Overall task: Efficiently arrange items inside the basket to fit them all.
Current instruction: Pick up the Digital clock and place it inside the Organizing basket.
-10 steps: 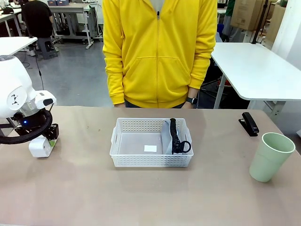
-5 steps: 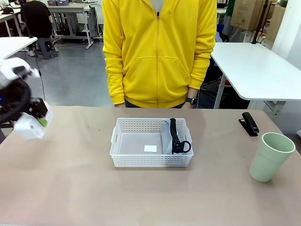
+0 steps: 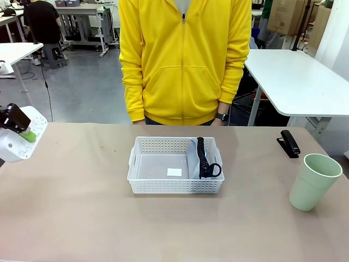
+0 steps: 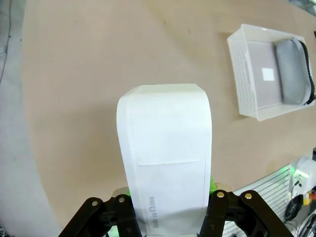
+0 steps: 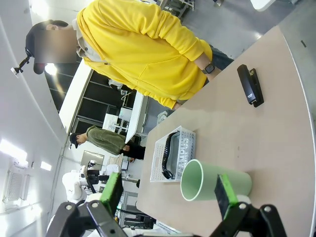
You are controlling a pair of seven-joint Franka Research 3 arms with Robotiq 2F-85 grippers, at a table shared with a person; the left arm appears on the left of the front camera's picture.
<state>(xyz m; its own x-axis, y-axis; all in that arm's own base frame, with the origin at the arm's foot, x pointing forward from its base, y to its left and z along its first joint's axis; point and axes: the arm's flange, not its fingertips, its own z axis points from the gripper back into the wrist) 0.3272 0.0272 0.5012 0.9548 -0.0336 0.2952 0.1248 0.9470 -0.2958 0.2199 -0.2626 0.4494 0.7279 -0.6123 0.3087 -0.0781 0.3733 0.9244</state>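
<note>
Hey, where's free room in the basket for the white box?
The basket is bare from its left wall to the grey pouch, which fills the right end. Tabletop is open left of and in front of the basket; stapler and cup sit far right.

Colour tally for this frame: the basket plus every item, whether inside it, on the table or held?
White: 2, basket and box
Grey: 1, pouch
Black: 1, stapler
Pale green: 1, cup
Total: 5

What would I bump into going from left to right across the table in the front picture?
white box → basket → stapler → green cup
</note>
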